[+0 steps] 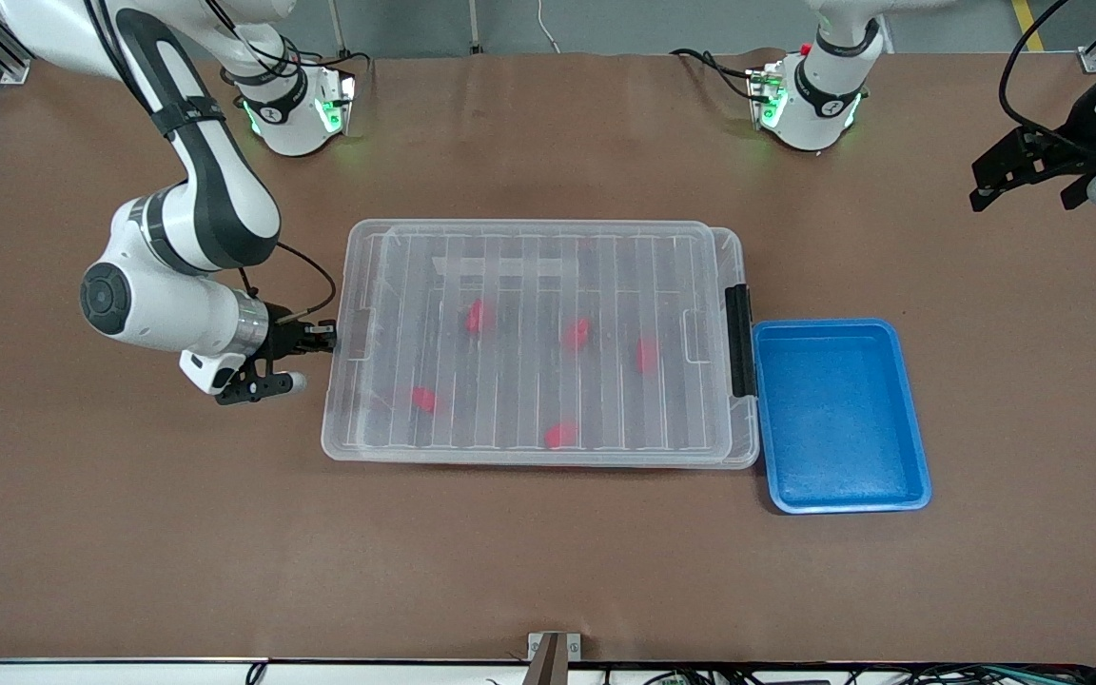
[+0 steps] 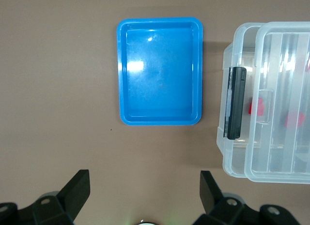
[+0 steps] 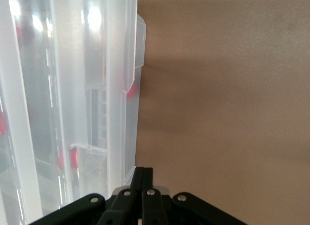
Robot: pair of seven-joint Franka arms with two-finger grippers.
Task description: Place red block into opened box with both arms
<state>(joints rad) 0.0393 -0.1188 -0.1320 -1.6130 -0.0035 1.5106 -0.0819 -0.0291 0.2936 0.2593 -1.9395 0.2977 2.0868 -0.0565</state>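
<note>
The box (image 1: 529,252) lies mid-table with its ribbed clear lid on it. Several red blocks (image 1: 577,333) show through the lid, inside the box. My right gripper (image 1: 327,339) is shut, low at the box's short end toward the right arm's end of the table. In the right wrist view its closed tips (image 3: 143,174) sit right at the lid's rim (image 3: 130,137) with nothing between them; a red block (image 3: 131,91) shows through the wall. My left gripper (image 1: 1027,198) hangs open and high over bare table at the left arm's end, empty (image 2: 144,179).
An empty blue tray (image 1: 838,414) sits against the box's latch end, also in the left wrist view (image 2: 160,70). The black latch (image 1: 740,341) lies on that short end. Brown table surface surrounds both.
</note>
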